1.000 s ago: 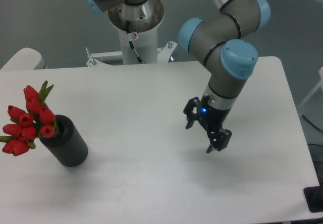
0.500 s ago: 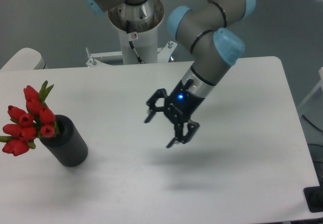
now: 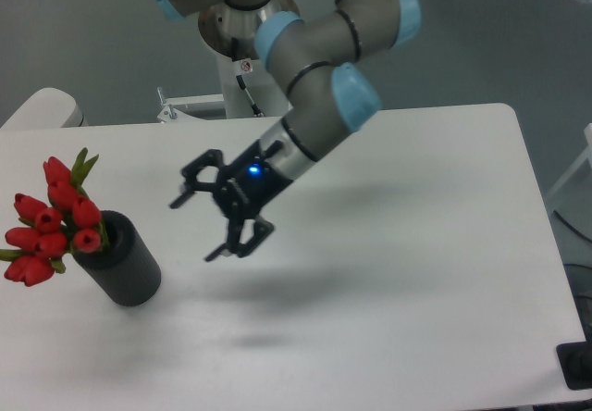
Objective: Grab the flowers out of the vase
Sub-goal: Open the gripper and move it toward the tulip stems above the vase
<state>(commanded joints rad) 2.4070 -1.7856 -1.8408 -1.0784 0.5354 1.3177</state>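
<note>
Your gripper (image 3: 196, 228) hangs above the white worktop (image 3: 416, 272) with its fingers spread wide and nothing between them (a blue light glows at its wrist). The flowers (image 3: 51, 221) sit in the black vase (image 3: 125, 263) near the worktop's left edge, apart from the gripper.

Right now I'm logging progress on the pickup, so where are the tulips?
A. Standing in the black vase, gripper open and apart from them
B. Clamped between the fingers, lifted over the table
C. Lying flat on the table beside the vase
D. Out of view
A: the red tulips stand in the black vase, while the open gripper hangs to their right, touching neither.
</note>
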